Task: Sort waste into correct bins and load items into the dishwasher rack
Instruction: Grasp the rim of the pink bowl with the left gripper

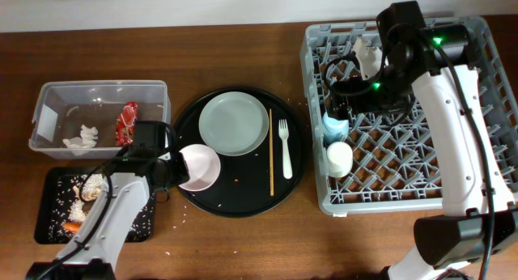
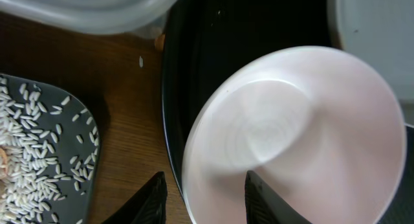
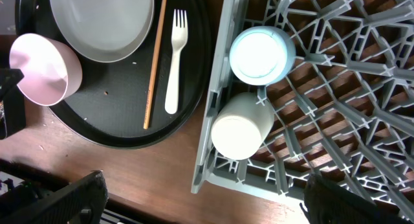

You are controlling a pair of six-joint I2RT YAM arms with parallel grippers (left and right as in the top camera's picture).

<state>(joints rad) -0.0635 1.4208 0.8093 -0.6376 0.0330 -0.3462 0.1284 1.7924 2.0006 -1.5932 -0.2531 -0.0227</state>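
- The left end effector (image 2: 204, 180) is closing on the bowl's rim, one finger inside. The bowl rests on the round tray's (image 1: 243, 201) left edge and looks empty, so probably rack-ready.
- The right end effector (image 3: 204, 185) is spread wide and empty above the rack (image 1: 405, 201), where pegs steady the blue cup (image 3: 259, 54) and cream cup (image 3: 240, 127).
- The plate (image 1: 233, 123), fork (image 1: 285, 146) and stick (image 1: 271, 150) lie on the tray.
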